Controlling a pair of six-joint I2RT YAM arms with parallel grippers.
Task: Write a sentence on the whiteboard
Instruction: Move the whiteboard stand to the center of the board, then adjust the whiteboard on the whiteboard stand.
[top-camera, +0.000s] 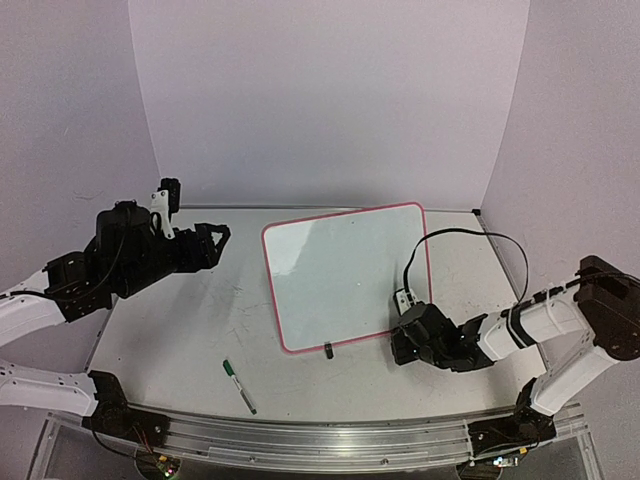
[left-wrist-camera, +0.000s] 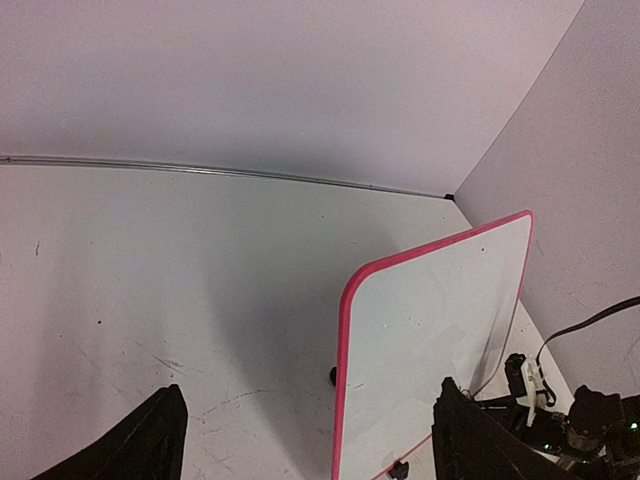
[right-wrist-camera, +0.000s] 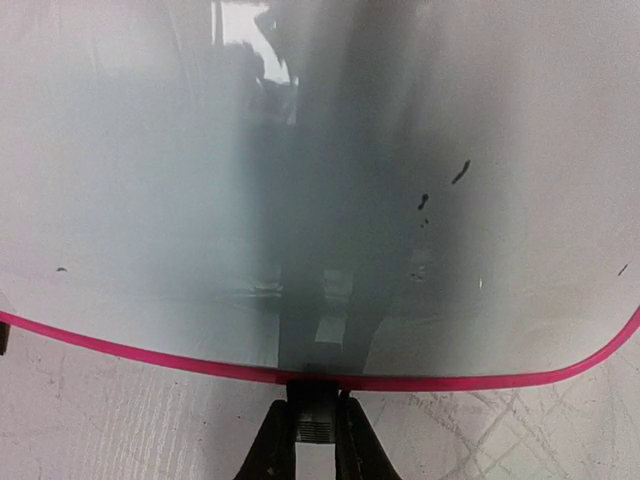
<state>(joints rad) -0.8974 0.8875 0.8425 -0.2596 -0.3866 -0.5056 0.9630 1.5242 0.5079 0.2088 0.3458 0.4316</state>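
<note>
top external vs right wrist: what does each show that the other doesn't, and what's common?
Top external only: a green marker lying on the table, the left claw open and empty, and the whole outline of the whiteboard.
Right wrist only: a close-up of the right claw shut on a small black clip at the board's near edge, plus small dark specks on the white surface.
Both: the whiteboard's face, with no writing on it, and the scuffed tabletop.
</note>
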